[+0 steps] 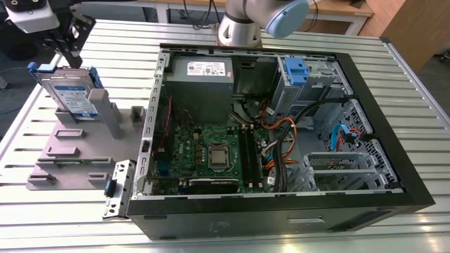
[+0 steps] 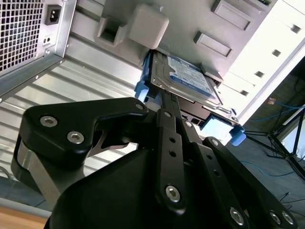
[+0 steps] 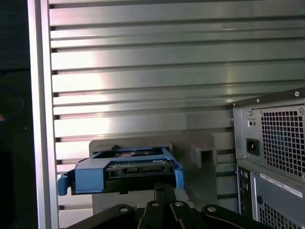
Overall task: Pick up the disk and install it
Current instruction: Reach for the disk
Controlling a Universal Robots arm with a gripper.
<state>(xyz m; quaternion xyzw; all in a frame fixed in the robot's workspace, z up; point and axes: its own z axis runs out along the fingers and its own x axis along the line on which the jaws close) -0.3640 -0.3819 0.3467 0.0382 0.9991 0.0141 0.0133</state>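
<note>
Gripper [image 2: 164,99] pressed nearly together, tips at blue end of upright disk [image 2: 186,76]

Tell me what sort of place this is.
Probably a robotics lab bench: an opened desktop computer case lies on a slotted aluminium table, the disk stands in a grey fixture beside it, with a robot arm behind.

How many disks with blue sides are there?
1. The disk stands on its edge in the grey stand at the exterior view's left, outside the computer case. More could be hidden inside the case.
</note>
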